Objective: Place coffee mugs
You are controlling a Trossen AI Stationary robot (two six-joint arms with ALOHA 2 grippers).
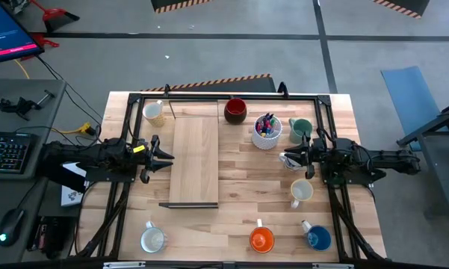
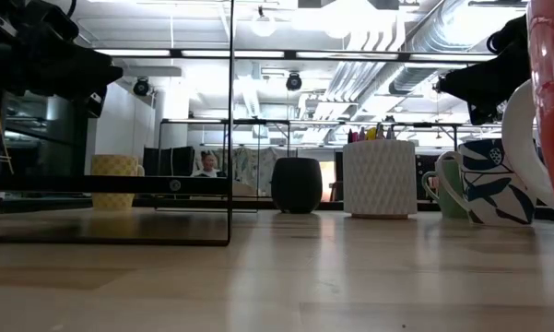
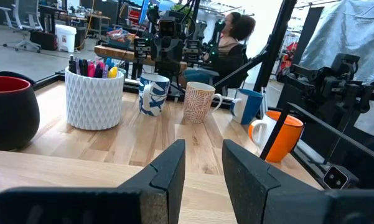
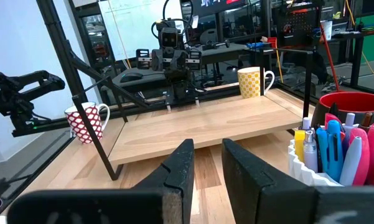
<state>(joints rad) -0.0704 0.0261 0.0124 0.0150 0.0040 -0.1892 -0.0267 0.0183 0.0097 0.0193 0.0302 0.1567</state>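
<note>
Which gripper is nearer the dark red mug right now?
Right, narrowly. The left gripper sits across the raised board from the dark red mug; the right gripper is on the mug's other side, beyond the pen cup.

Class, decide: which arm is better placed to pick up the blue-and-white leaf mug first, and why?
The right. Its pincer hovers right at the leaf mug, fingers apart in its wrist view. The left pincer is across the raised board, farther off.
</note>
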